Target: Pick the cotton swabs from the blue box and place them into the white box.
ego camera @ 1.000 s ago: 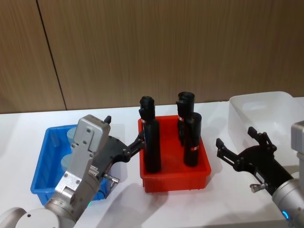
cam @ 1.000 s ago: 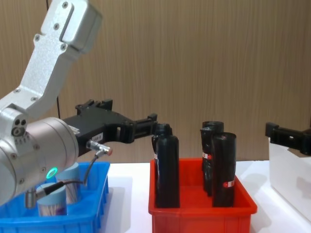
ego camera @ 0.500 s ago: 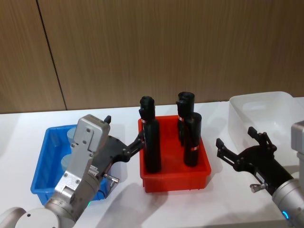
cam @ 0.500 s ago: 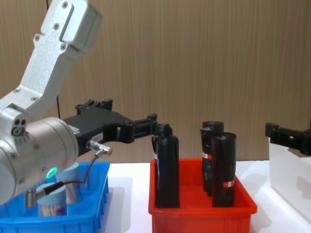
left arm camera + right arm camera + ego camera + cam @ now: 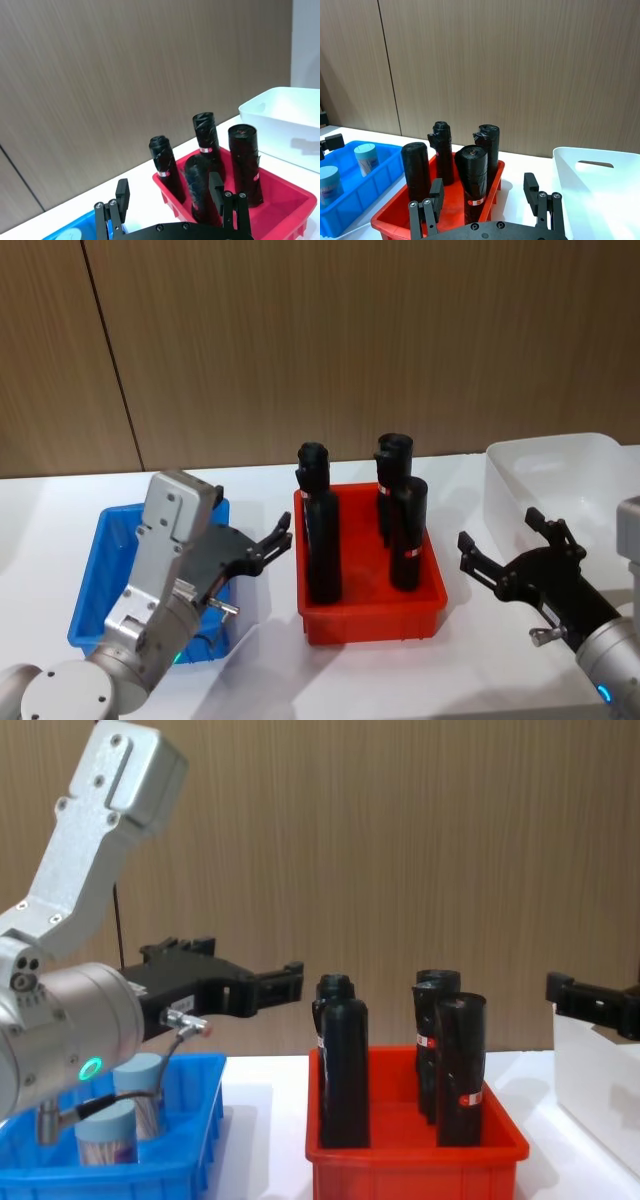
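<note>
The blue box [image 5: 88, 602] sits at the left of the white table. Two cotton swab jars with pale blue lids [image 5: 106, 1135] [image 5: 140, 1088] stand inside it, also visible in the right wrist view [image 5: 366, 157] [image 5: 330, 182]. My left gripper [image 5: 252, 516] [image 5: 250, 984] hovers open and empty above the box's right side, pointing toward the red bin. At the far right stands the white box [image 5: 560, 455] [image 5: 600, 155]. My right gripper [image 5: 498, 528] [image 5: 482, 185] is open and empty, low over the table just left of it.
A red bin [image 5: 370, 625] holding four tall black bottles [image 5: 320, 540] stands between the blue and white boxes. A wood-panelled wall runs behind the table. Bare white tabletop lies in front of the bins.
My left gripper has drawn back to the left, away from the black bottle in the red bin and over the blue box. The right arm has not moved.
</note>
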